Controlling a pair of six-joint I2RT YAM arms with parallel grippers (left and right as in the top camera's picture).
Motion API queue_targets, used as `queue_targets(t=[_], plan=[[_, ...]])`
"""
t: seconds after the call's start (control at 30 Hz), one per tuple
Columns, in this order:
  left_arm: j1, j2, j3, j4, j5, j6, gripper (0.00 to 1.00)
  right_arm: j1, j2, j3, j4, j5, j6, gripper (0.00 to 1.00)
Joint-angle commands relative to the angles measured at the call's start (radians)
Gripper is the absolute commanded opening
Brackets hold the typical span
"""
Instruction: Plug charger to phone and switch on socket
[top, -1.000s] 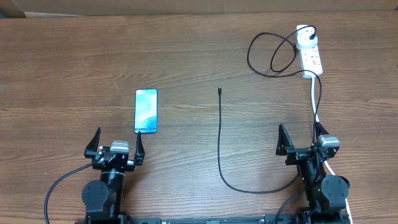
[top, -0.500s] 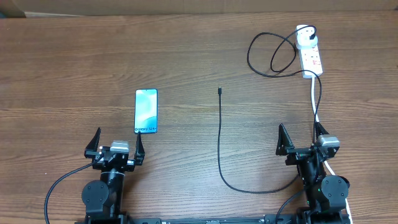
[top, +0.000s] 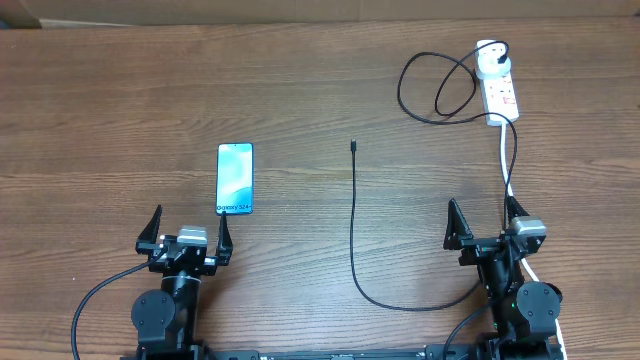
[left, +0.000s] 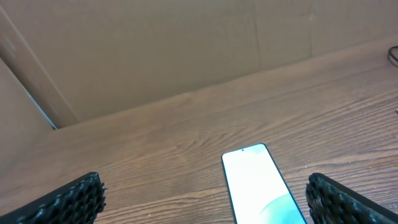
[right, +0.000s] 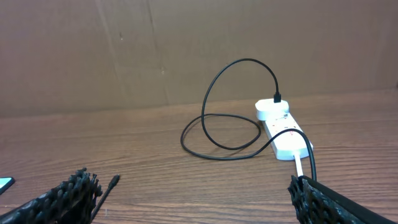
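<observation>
Wooden table (top: 300, 90), cardboard wall (left: 155, 50) behind: the phone (top: 235, 178) lies screen-up at one o'clock, near the wide-open left gripper (top: 190, 222). The charger (top: 352, 230) trails from mid-table past the wide-open right gripper (top: 482, 215) to the socket (top: 502, 95) at its twelve o'clock.

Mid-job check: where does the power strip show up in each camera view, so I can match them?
Overhead: the power strip lies at the far right, near the top edge.
Left wrist: not in view.
Right wrist: right of centre, past the open fingers.
Shared landmark: the charger's white adapter, sitting on the strip's far end in the overhead and right wrist views.
</observation>
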Motion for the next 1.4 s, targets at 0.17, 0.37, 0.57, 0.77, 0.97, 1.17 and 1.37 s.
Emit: queue_targets(t=[0.17, 0.37, 0.57, 0.77, 0.97, 1.17, 1.37], plan=[[-0.006, -0.01, -0.005, -0.002, -0.011, 0.003, 1.0, 0.005, -0.011, -0.01, 0.006, -0.002, -0.001, 1.0], [-0.006, -0.01, -0.005, -0.002, -0.016, 0.004, 1.0, 0.005, -0.011, -0.01, 0.006, -0.002, -0.001, 1.0], [-0.006, -0.01, -0.005, -0.003, -0.015, 0.004, 1.0, 0.005, -0.011, -0.01, 0.006, -0.002, 0.0, 1.0], [-0.006, -0.01, -0.005, 0.001, 0.009, 0.003, 0.99, 0.005, -0.011, -0.01, 0.006, -0.002, 0.0, 1.0], [-0.006, -0.01, -0.004, 0.002, 0.018, -0.016, 1.0, 0.005, -0.011, -0.01, 0.006, -0.002, -0.001, 1.0], [-0.006, -0.01, -0.004, 0.005, 0.016, -0.076, 1.0, 0.005, -0.011, -0.01, 0.006, -0.002, -0.001, 1.0], [-0.006, -0.01, 0.01, 0.006, 0.016, -0.076, 1.0, 0.005, -0.011, -0.01, 0.006, -0.002, 0.0, 1.0]])
